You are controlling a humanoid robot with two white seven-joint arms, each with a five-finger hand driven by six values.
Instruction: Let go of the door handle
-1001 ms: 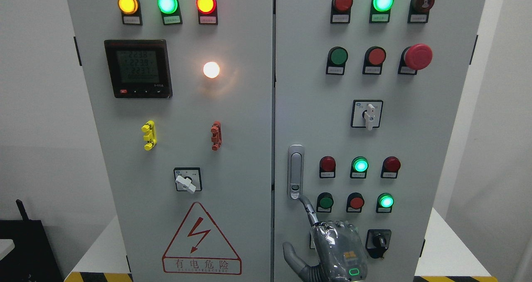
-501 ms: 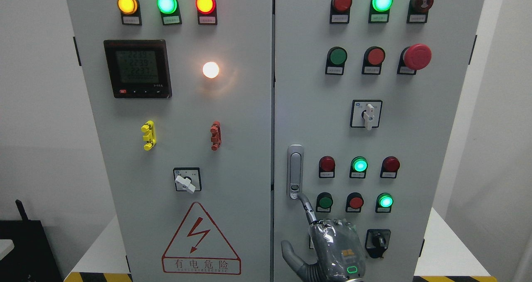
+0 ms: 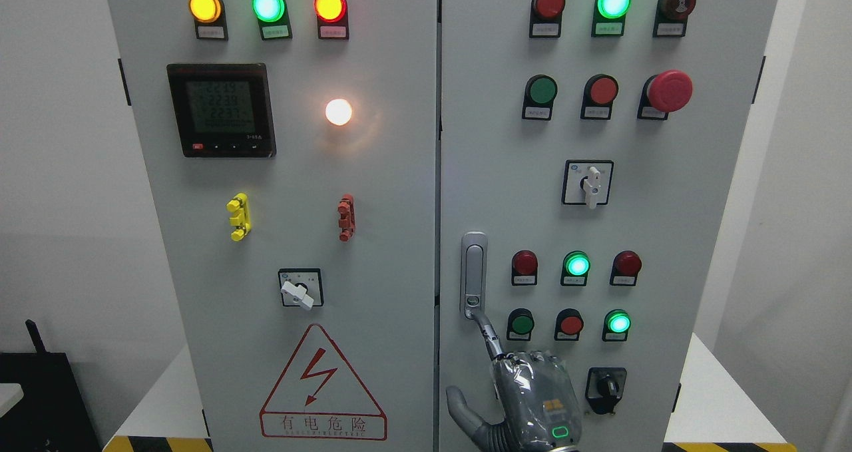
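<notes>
The grey, plastic-wrapped robot hand (image 3: 529,405) is rising from the bottom edge right of the middle, so it is the right hand; its back is facing the camera, a green light is glowing near its wrist, and its thumb is sticking out to the left. One slim index finger (image 3: 489,335) is stretching up and to the left, while the other fingers are curling down out of sight behind the knuckles, and the hand is gripping nothing. The tip of that finger is touching, or all but touching, the lower end of the upright silver door handle (image 3: 474,275), which is standing directly above the fingertip on the right-hand grey cabinet door (image 3: 665,239), close to the seam between the two doors. Just right of the finger a dark green round push button (image 3: 521,323) is sitting on the panel. Up and right of the fingertip, a lit green indicator lamp (image 3: 577,265) is shining.
</notes>
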